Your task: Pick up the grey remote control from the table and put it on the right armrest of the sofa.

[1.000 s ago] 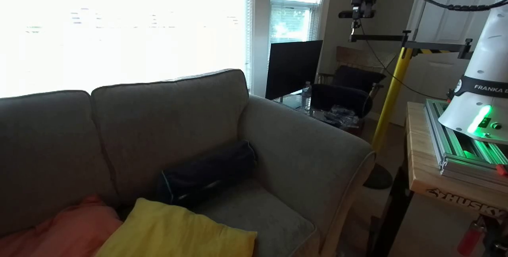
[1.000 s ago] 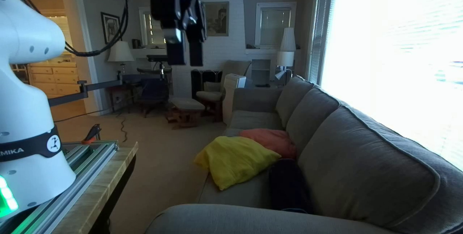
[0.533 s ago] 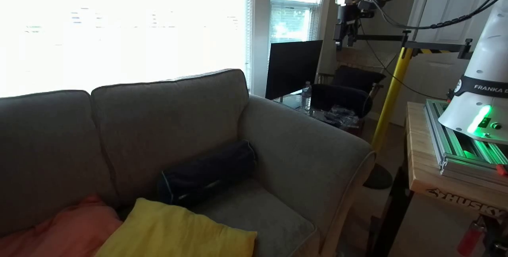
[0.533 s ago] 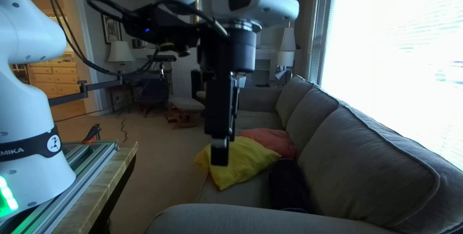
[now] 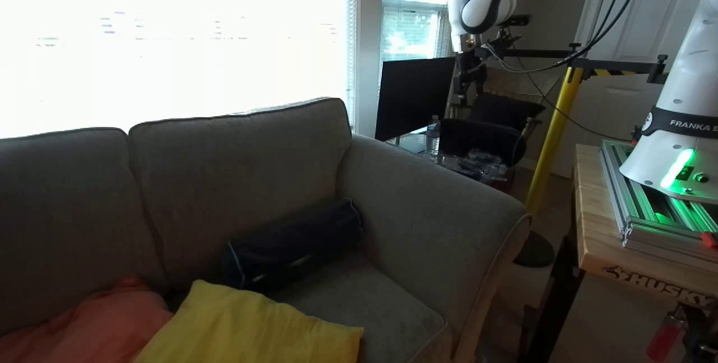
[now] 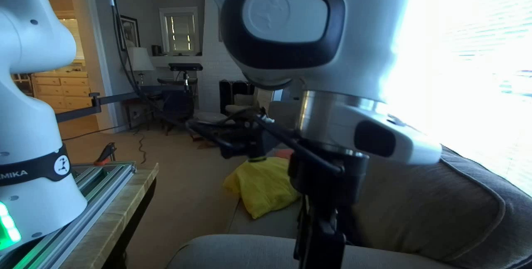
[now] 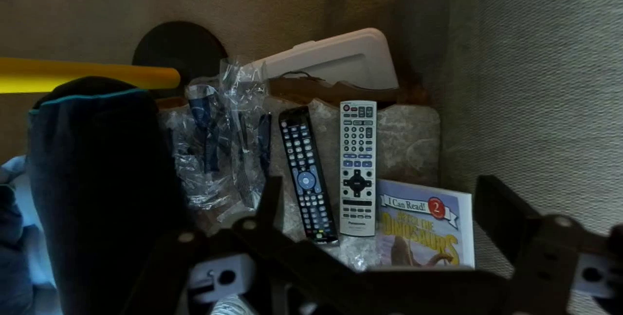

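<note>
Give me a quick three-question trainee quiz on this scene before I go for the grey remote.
1. True or false: in the wrist view, the book lies nearer to the grey remote than to the black remote.
2. Is the gripper open or shut?
3. Which number is on the book's red badge: A, 1; B, 2; C, 3?

Key: 1, true. 2, open. 3, B.

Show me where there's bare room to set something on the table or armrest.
In the wrist view, the table has a bare patch right of the grey remote, above the book. The armrest shows bare cloth from the back cushion forward. Crowded: around the black remote and plastic wrapping.
</note>
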Controlling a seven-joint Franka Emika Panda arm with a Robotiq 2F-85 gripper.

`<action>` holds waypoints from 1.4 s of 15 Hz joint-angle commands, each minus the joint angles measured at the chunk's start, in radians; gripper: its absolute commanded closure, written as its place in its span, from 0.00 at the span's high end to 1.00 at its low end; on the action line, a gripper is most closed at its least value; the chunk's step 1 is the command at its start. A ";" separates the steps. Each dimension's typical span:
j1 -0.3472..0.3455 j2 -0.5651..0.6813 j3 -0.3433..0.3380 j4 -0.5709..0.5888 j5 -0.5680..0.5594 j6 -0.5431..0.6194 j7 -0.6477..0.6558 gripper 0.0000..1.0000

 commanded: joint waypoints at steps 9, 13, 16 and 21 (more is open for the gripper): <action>0.058 0.161 -0.029 0.125 0.022 -0.024 0.089 1.00; 0.097 0.318 -0.031 0.229 0.017 -0.016 0.154 1.00; 0.115 0.476 -0.036 0.365 0.000 -0.046 0.122 1.00; 0.096 0.743 -0.044 0.630 0.005 -0.137 0.035 1.00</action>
